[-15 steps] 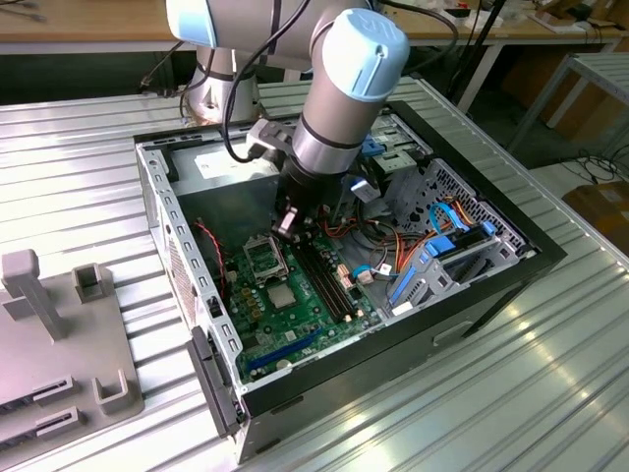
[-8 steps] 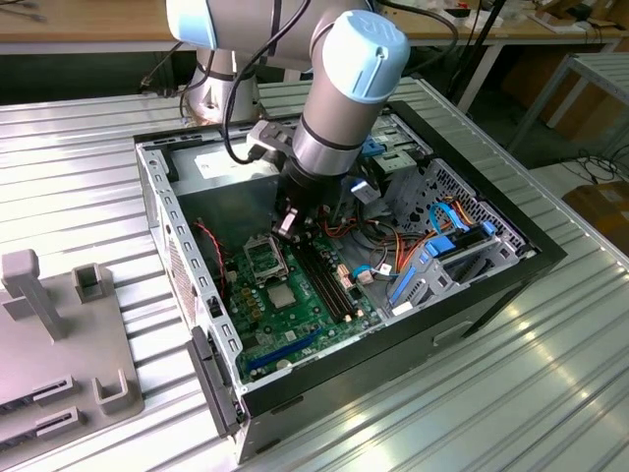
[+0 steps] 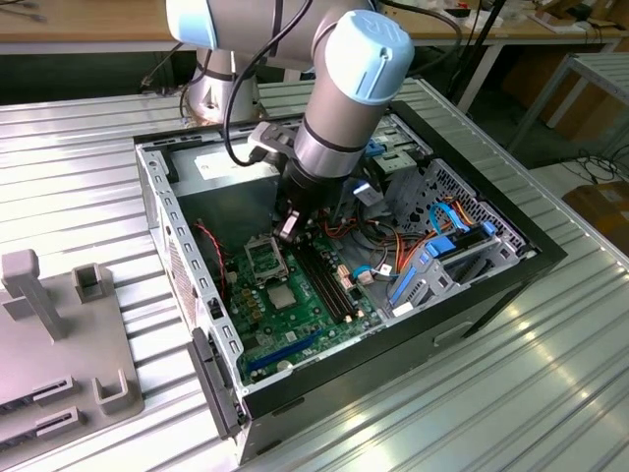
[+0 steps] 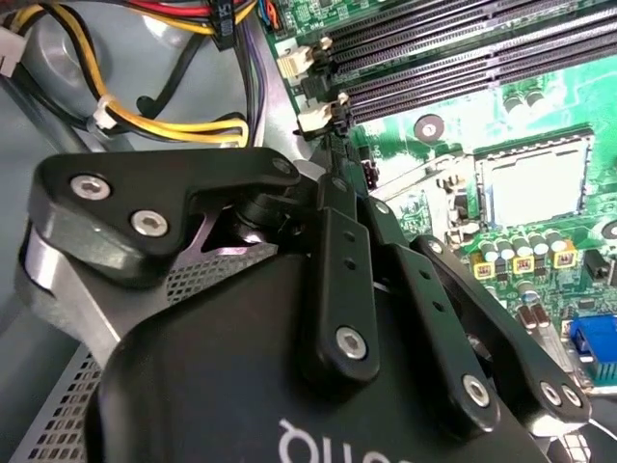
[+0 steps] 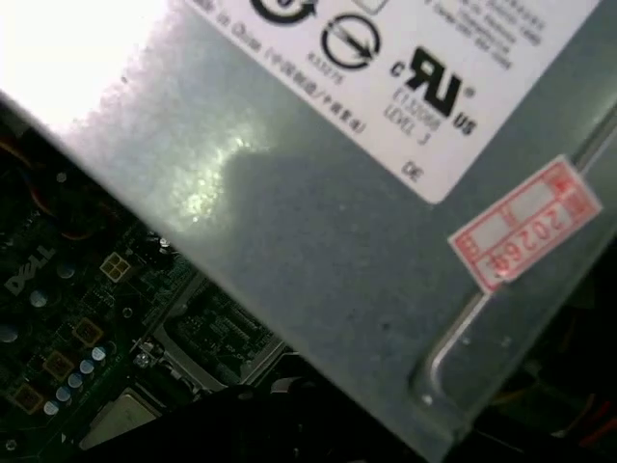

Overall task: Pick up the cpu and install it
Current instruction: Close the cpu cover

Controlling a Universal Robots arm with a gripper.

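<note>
The cpu (image 3: pixel 282 296) is a small silver-grey square lying flat on the green motherboard (image 3: pixel 314 329), inside the open computer case. It lies in the black-framed socket (image 3: pixel 263 258). My gripper (image 3: pixel 288 226) hangs over the board, above the back edge of the socket and clear of the cpu. It holds nothing that I can see. In the second wrist view the cpu (image 4: pixel 535 183) lies beyond the gripper's black linkage (image 4: pixel 347 280), beside the long black memory slots (image 4: pixel 463 58). In the first wrist view a corner of the cpu (image 5: pixel 120 422) shows below the socket's raised metal frame.
The case wall (image 3: pixel 182 261) rises on the exterior view's left. A drive cage with blue parts (image 3: pixel 442 251) stands on its right. Yellow and red cables (image 4: pixel 174 125) run behind the gripper. A grey metal power supply box (image 5: pixel 337 231) is close to the wrist. A grey fixture (image 3: pixel 59 334) lies outside the case.
</note>
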